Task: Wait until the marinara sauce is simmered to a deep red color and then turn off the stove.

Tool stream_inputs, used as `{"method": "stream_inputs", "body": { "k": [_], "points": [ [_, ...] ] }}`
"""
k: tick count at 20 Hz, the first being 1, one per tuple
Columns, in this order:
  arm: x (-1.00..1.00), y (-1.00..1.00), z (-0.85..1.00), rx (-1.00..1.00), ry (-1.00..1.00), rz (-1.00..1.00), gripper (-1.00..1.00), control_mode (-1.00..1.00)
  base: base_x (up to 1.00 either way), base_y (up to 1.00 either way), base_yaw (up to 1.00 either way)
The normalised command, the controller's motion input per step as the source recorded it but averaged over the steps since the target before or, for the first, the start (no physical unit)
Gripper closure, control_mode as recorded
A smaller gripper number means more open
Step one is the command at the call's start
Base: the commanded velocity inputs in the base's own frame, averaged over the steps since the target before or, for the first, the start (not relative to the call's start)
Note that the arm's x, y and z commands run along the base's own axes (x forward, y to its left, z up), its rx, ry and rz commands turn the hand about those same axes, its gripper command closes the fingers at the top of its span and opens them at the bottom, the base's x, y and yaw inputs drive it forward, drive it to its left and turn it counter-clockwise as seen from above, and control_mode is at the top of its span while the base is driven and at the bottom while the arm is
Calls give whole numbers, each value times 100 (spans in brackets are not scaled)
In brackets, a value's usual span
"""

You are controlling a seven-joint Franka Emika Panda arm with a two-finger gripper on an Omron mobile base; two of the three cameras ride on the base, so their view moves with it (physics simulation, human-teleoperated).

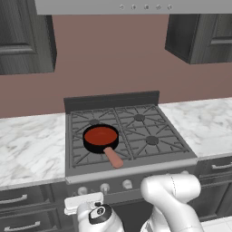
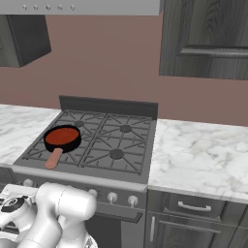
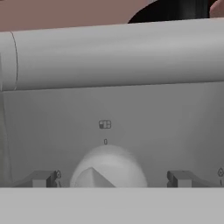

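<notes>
The marinara sauce is a smooth deep red disc in a small black pan with a salmon-pink handle. The pan sits on the front left burner of the grey stove. In the hand view my gripper is open and faces the stove's front panel. One silver knob lies between the fingertips, with a gap on each side. In the left base view my hand is low in front of the leftmost knob.
Marble counters flank the stove. Dark drawers lie below and dark wall cabinets hang above. More silver knobs run along the stove front. My white arm bends just before the panel.
</notes>
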Motion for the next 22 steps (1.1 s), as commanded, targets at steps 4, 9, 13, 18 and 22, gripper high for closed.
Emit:
{"method": "stream_inputs", "body": {
  "k": [4,9,13,18,22],
  "points": [
    [7,2,0,0,0,0,-100,-100,0,0,0],
    [5,4,0,0,3,0,-100,-100,0,0,0],
    [0,8,0,0,5,0,-100,-100,0,0,0],
    [0,12,-3,0,4,0,-100,-100,0,0,0],
    [1,3,0,0,0,0,100,-100,0,0,0]
  ]
}}
